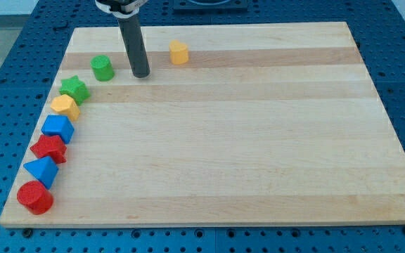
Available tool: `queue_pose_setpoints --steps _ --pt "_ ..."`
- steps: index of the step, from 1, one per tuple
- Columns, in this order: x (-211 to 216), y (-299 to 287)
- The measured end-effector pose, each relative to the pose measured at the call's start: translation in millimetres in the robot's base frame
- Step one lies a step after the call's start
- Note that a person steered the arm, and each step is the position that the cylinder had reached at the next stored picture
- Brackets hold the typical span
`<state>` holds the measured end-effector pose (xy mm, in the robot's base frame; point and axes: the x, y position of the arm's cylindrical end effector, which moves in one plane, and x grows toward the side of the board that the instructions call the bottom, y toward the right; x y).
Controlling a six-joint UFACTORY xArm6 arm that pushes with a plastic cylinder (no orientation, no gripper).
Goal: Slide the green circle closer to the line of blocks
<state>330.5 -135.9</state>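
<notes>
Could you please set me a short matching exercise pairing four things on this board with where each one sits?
Things:
1. green circle
2. yellow block
3. red circle
4. my tip

Places:
A. bottom end of the line along the view's left
B. alone near the view's top, right of the rod
C. between the green circle and the lone yellow block
D. just above the green star

Pairs: 1-D, 2-B, 3-A, 4-C

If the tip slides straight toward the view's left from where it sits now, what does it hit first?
Most likely the green circle, just to the view's left of my tip and still apart from it. Depth is slightly unclear, so it may strike off-centre.
</notes>
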Motion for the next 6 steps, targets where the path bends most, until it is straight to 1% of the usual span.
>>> queue_pose_setpoints --steps 2,6 --pt "-13 -8" --pt "-13 -68"
